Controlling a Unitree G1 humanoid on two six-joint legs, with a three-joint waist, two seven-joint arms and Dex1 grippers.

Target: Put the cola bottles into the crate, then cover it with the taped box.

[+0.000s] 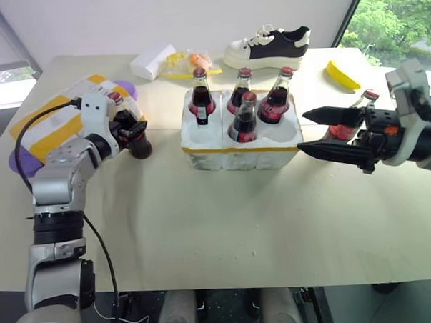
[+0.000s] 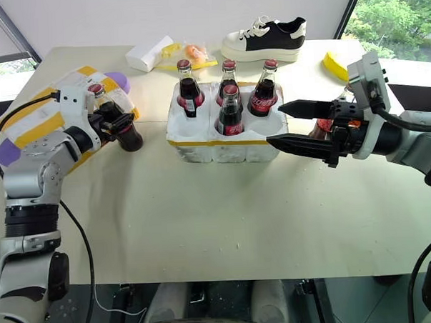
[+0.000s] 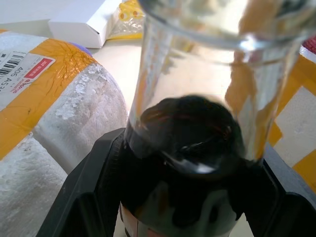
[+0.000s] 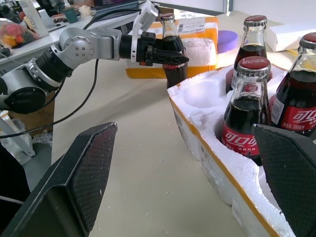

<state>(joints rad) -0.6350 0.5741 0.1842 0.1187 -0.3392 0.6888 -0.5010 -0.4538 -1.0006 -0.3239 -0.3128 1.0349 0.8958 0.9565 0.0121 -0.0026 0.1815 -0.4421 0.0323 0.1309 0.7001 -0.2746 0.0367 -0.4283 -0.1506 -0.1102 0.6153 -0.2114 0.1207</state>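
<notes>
crate [image 1: 238, 152]: rough white styrofoam, four glass cola bottles [image 1: 243, 119] in round wells | left gripper [image 1: 130, 129]: pinching fifth bottle [image 1: 137, 138] left of crate | right gripper [image 1: 325, 133]: spread, right of crate

Six cola bottles [image 1: 244, 119] on the table: four in the crate [image 1: 240, 150], one far left, one far right; one taped box [image 1: 53, 122], one sneaker [image 1: 268, 48]

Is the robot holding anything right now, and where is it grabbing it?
The left end effector grips a cola bottle around its middle. The right end effector is open and holds nothing.
</notes>
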